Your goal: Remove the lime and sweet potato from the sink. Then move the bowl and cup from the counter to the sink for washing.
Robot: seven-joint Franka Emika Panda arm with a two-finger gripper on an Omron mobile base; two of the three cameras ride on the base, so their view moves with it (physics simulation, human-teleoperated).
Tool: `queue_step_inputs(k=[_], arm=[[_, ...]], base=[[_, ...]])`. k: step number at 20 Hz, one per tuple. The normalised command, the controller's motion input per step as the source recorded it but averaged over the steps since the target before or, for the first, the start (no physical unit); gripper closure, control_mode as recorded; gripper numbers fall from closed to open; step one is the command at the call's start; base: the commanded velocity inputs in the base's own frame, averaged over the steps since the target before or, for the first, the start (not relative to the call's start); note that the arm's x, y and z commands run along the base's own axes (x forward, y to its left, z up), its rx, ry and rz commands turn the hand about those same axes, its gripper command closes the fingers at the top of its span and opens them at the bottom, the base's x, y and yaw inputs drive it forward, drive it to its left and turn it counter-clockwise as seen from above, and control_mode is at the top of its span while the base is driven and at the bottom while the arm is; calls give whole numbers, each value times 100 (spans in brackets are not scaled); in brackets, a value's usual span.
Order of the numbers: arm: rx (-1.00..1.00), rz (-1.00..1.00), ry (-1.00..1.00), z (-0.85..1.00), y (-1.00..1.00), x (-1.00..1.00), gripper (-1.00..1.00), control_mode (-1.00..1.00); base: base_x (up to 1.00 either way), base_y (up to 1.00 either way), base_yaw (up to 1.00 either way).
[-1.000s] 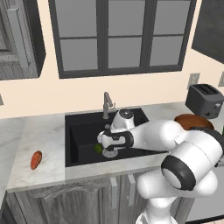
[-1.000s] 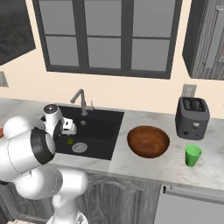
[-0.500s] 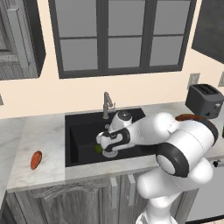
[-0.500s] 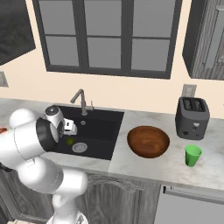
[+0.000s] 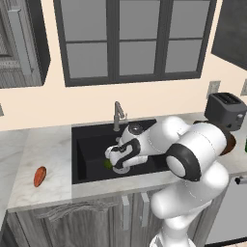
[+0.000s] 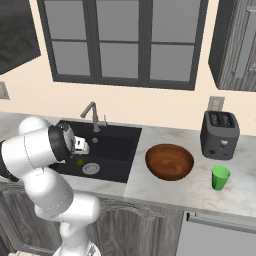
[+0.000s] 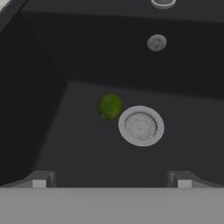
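A: Where does the lime [image 7: 109, 106] sit?

B: On the floor of the sink [image 7: 52, 144], just beside the round silver drain [image 7: 141, 126]. The hand view shows both from above, with the gripper [image 7: 111, 179] spread wide and empty, one fingertip at each lower corner and the lime well apart from them.

A: Do the base views show that too?

B: Less of it. In the left base view the lime [image 5: 108, 164] is a green sliver at the edge of the gripper [image 5: 117, 164], which hangs low inside the sink [image 5: 89, 144]. The right base view gives the lime [image 6: 80, 162] next to the drain [image 6: 90, 168], with the arm in front of part of the basin.

A: And the other things?

B: The sweet potato [image 5: 39, 176] lies on the surface [image 5: 36, 154] left of the sink, seen from the left base camera. The right base view shows the wooden bowl [image 6: 169, 161] on the surface [image 6: 165, 192] right of the sink, the green cup [image 6: 220, 177] further right, and a dark toaster [image 6: 219, 134] behind them.
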Motion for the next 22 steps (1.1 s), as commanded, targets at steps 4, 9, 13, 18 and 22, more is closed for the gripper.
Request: queue_step_inputs(k=[4,9,13,18,22], arm=[[0,0,-3,-12,3,15,-100,-100],[0,0,-2,-12,3,13,-100,-100],[0,0,-3,-12,7,12,-100,-100],[0,0,-5,-9,7,14,-100,-100],[0,-2,-1,-5,6,16,-100,-100]], base=[[0,0,0],[0,0,0],[0,0,0],[0,0,0],[0,0,0]])
